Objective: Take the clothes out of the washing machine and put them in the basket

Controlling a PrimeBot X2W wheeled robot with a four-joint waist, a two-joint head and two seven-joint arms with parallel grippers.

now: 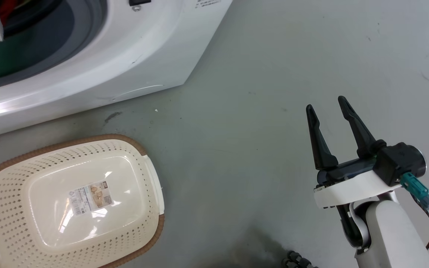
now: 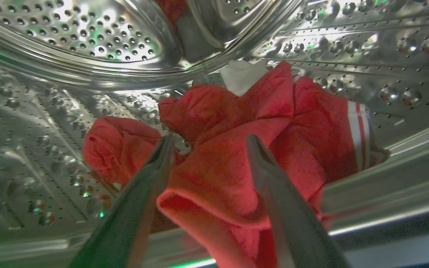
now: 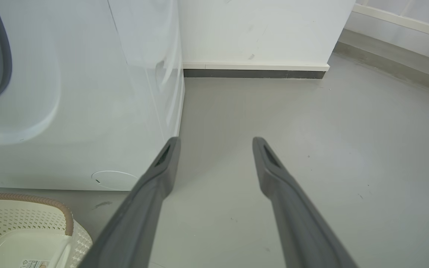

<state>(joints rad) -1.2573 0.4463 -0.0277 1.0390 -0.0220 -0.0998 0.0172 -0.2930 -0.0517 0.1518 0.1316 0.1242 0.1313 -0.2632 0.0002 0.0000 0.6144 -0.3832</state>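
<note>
Where the left pincer reached into the washing machine, its two dark fingers stood well spread, one on each side of a raised fold of the clothes. Nothing was clamped between them, and whether they touched the fabric could not be told. The red garments lay in a crumpled heap on the lower wall of the perforated steel drum, around and just beyond the fingertips. A white patch showed at the back of the heap, and a white-and-red striped band on its right side in the left wrist view.

The right pincer hung over the bare grey floor at the lower right of the head view. Its fingers were parted and held nothing, and it was well apart from both the machine and the basket. The basket stood on the floor at the lower left of that view, just in front of the machine's white front. A label lay on its bare cream bottom, and a brown rim ran round its perforated sides.

Beyond the basket, the machine's round opening showed at the upper left of the head view, ringed by the grey rubber seal, with a slip of red fabric inside near the top edge. Farthest off, in the right wrist view, a white wall met the floor past the machine's side.
</note>
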